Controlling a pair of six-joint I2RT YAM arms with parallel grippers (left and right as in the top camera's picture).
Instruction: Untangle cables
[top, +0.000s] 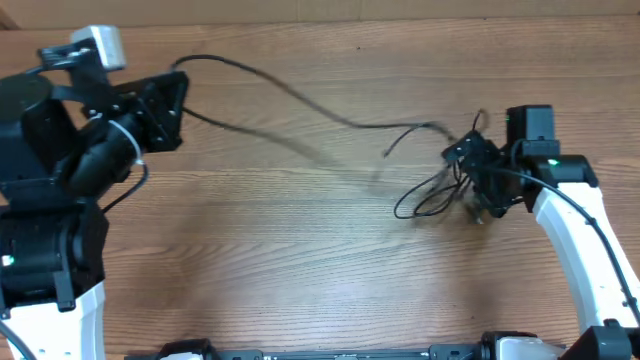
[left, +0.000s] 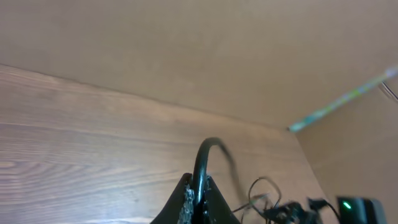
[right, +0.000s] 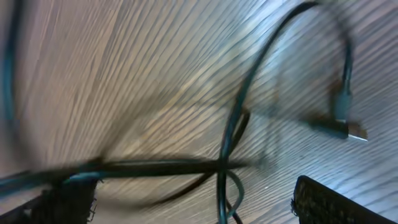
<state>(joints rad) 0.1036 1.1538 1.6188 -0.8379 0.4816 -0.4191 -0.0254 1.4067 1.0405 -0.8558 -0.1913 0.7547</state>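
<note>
Black cables (top: 450, 180) lie bundled at the right of the wooden worktop (top: 280, 260) — one strand stretches away to the left, clenched in your left gripper (left: 198, 198). Your right gripper (top: 474, 176) sits at the bundle — spread wide, released.

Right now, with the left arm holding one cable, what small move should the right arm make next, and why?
Probably close the right gripper on the tangle. Its jaws stand open around the crossed loops, while the left gripper, shut on one cable, has it drawn out from the tangle. Pinning the tangle should let that cable pull free rather than drag the whole lot along.
</note>
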